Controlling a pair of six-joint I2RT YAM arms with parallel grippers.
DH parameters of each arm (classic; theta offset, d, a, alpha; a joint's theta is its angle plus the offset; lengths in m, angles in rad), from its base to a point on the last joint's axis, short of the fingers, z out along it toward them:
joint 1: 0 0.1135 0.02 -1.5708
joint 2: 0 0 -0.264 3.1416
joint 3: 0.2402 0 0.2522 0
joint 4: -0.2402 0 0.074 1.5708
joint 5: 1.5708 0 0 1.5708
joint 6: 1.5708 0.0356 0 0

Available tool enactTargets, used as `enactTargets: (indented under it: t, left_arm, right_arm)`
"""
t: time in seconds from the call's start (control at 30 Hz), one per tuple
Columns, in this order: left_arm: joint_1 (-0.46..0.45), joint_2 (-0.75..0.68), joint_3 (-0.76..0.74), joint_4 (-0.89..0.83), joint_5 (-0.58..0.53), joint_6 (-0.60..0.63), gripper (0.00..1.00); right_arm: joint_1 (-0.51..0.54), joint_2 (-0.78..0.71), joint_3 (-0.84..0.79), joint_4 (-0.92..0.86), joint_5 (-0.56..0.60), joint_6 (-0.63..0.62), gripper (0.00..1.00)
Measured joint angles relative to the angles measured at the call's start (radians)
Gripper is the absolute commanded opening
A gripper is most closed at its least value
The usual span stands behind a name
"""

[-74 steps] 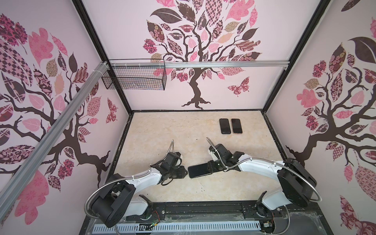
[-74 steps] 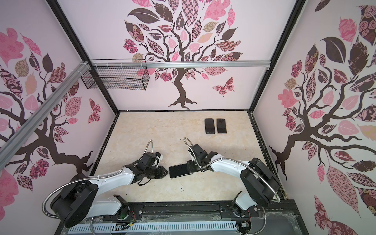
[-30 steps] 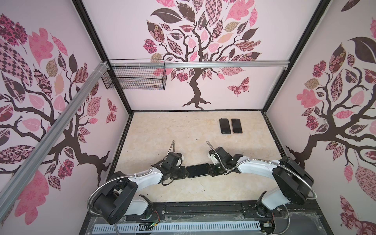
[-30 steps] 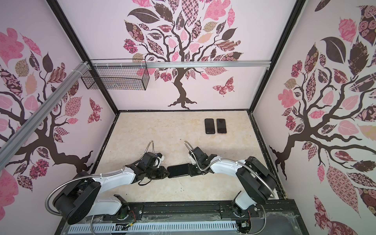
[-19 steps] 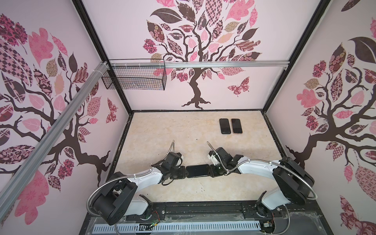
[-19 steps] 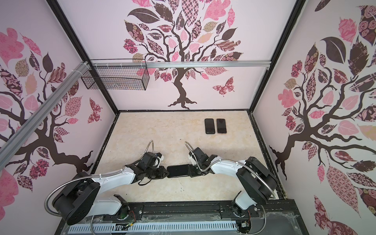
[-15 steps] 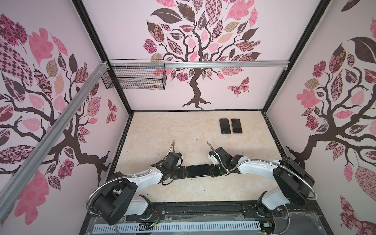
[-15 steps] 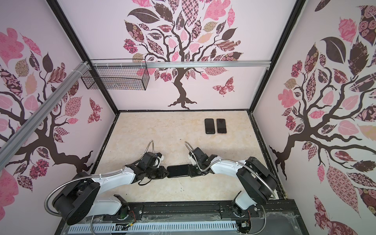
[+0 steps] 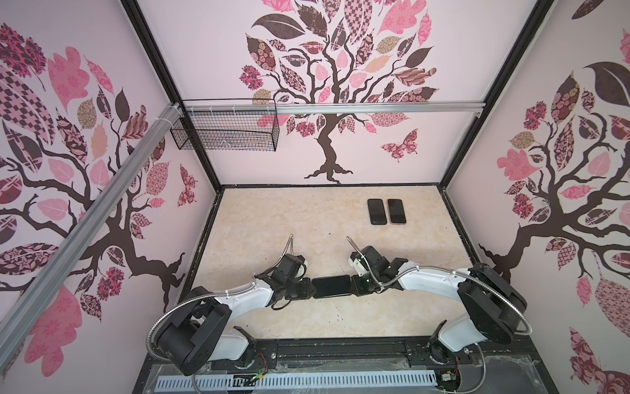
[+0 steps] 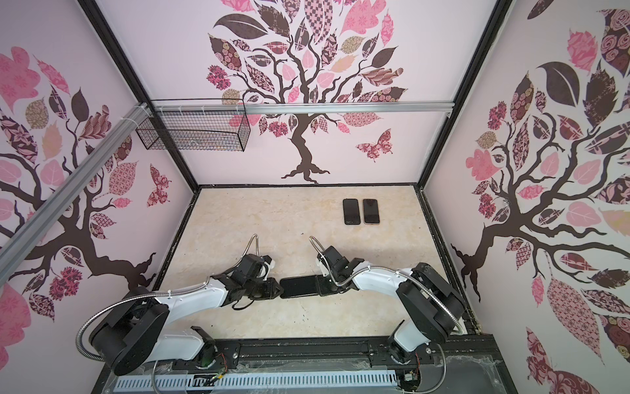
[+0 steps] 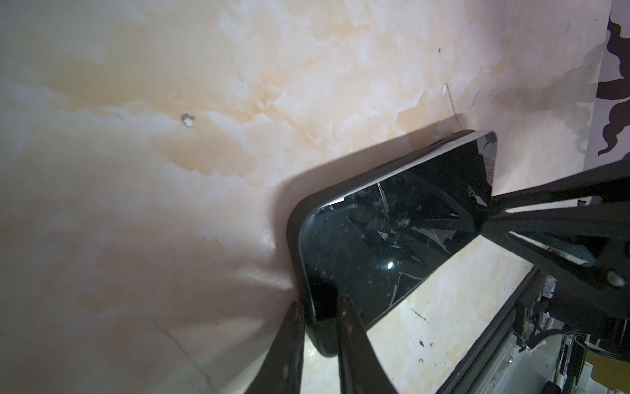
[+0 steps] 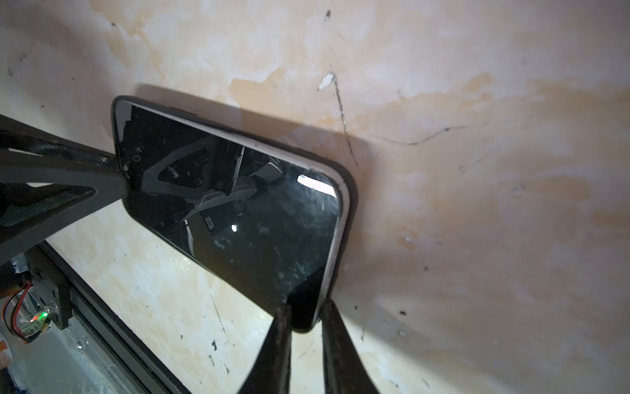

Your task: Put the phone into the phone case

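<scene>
The phone [image 11: 392, 238] looks stiff and slick, its phone case [image 11: 294, 238] pliable; the left gripper [image 11: 318, 307] and right gripper [image 12: 306, 307] each pinch a short end.

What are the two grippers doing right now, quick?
Left gripper: closed, pinching one end of the phone.
Right gripper: closed, pinching its other end.

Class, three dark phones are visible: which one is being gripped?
The front phone, clamped between left gripper and right gripper; the two back phones lie untouched.
</scene>
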Motion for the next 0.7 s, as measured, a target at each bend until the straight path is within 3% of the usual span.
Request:
enactTargets:
  t: [0.7]
  left_arm:
    - [0.008,0.006,0.003,0.013,-0.015,-0.001,0.20]
  right_arm:
    - [0.019,0.076,0.090,-0.098,0.035,-0.007,0.17]
